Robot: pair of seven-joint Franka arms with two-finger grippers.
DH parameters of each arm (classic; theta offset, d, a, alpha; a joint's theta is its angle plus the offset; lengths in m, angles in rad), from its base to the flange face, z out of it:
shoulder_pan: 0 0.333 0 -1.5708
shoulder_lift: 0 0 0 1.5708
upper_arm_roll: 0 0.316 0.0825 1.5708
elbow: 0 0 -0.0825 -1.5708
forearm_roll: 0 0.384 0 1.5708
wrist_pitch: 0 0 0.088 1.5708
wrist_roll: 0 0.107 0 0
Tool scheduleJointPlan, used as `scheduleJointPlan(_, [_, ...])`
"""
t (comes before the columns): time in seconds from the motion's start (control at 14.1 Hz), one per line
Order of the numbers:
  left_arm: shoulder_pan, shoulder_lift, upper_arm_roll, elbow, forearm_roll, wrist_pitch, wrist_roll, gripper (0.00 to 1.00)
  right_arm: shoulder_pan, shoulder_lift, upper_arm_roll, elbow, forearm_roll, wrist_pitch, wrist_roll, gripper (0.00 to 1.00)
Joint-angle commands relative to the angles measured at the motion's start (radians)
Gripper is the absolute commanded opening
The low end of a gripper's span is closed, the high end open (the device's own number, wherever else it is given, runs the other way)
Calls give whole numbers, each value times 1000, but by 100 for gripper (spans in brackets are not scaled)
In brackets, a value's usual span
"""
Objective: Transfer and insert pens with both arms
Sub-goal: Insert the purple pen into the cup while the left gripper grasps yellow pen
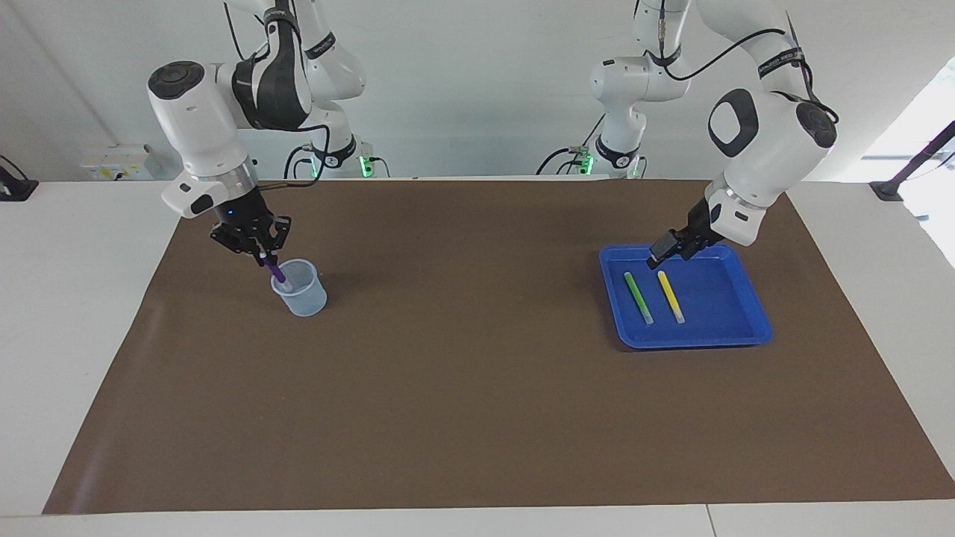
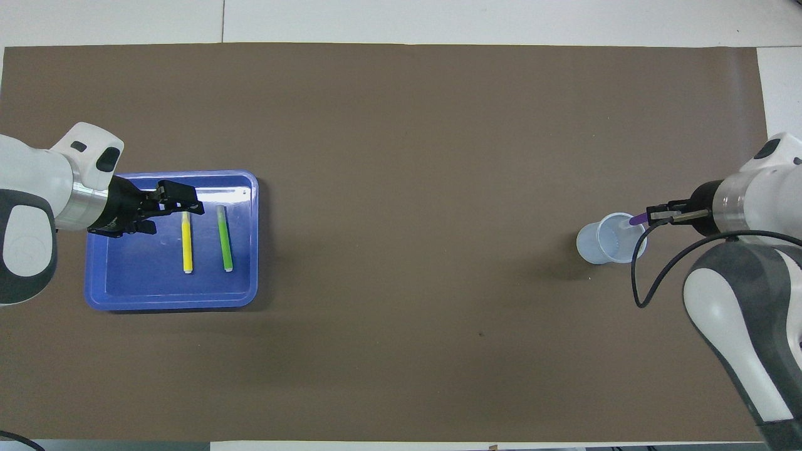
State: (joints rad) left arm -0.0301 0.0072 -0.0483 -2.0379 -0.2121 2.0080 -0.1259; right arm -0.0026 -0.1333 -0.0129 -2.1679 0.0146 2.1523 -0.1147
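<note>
Right hand (image 1: 261, 252): clamped on purple pen (image 1: 276, 271), tilted into pale cup (image 1: 300, 288).
Left hand (image 1: 666, 252): jaws apart, over blue tray (image 1: 690, 341).
Green pen (image 1: 638, 297), yellow pen (image 1: 671, 296): side by side in tray.
Legible writing: none.
Surface cover: brown mat (image 1: 477, 403).

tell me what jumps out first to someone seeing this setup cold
The bright blue plastic tray at the left arm's end of the brown mat, with a slim green pen and a slim yellow pen lying side by side in it. The left tool hangs open over the tray. At the right arm's end, the right tool holds a slim purple pen, tipped into a translucent pale blue cup.
</note>
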Motion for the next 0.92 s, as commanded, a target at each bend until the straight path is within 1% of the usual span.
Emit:
scheduleJointPlan(0.0, [28, 68, -7, 1, 89, 76, 167, 97, -14, -13, 11, -53, -13, 43, -16, 0])
scheduleJointPlan(0.14, [30, 123, -7, -2, 160, 142, 227, 93, -14, 12, 11, -53, -13, 50, -19, 0])
scheduleJointPlan(0.21, [32, 148, -7, -2, 193, 171, 262, 90, -14, 21, 11, -56, -13, 76, -20, 0])
scheduleJointPlan(0.28, [39, 166, -7, -4, 200, 199, 276, 85, -14, 29, 11, -69, -13, 96, -20, 0])
scheduleJointPlan(0.36, [45, 183, -7, -7, 200, 225, 278, 83, -14, 35, 11, -73, -13, 107, -22, 0])
scheduleJointPlan(0.5, [44, 223, -7, -7, 201, 270, 278, 76, -16, 40, 11, -81, -13, 110, -22, 0])
scheduleJointPlan(0.85, [45, 228, -7, -36, 203, 284, 281, 67, -28, 60, 11, -84, -13, 118, -22, 0])
